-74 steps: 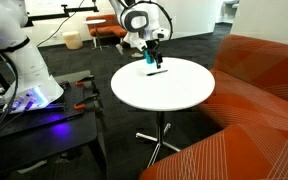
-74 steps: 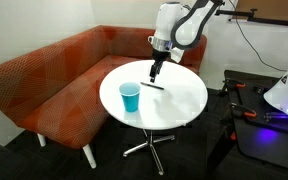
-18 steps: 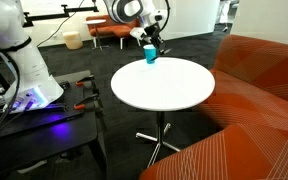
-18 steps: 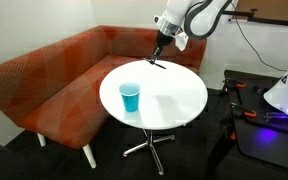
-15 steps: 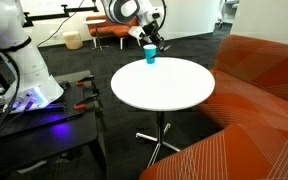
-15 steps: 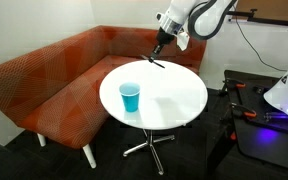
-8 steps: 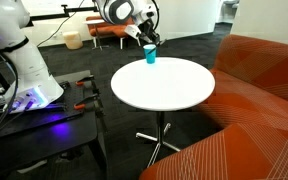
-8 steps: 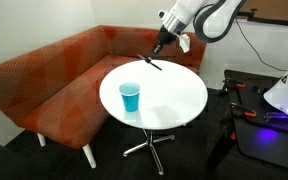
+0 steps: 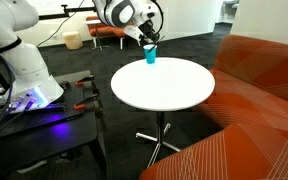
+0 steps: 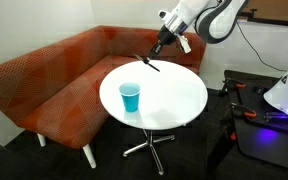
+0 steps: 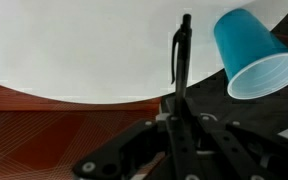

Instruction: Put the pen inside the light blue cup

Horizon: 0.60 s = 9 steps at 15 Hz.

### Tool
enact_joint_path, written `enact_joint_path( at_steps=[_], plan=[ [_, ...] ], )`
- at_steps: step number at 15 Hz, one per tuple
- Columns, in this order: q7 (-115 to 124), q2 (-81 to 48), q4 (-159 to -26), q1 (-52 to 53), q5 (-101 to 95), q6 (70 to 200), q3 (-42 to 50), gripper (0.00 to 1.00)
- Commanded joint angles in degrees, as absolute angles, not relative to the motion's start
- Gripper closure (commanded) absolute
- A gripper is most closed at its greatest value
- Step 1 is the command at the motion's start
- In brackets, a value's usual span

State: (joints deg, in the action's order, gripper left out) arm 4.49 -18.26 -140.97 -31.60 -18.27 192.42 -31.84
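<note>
One pen, thin and dark, is held in the air by the hand, which is clenched around the middle of it. The rest of the pen sticks out sideways over the far edge of the round white worktop, clear of the surface. The light blue cup stands upright on the near left part of the worktop, well apart from the pen and with nothing in it.

In the wrist view the pen runs straight out from the closed hand. The cup is to its right, near but not touching, with its open rim facing the camera. In an exterior view the hand hangs just above the cup. The pen shows there as a thin dark line. An orange sofa curves round the worktop's left side.
</note>
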Motion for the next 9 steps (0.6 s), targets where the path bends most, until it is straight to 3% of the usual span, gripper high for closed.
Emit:
enact_joint_path(
  at_steps=[1,9],
  plan=[
    [3.31,-21.41,-140.62,-41.17,-25.06,194.38,-38.73,0.97],
    [5.04,-21.4,-140.3,-56.11,-29.23,184.52,-50.93,0.97]
  ],
)
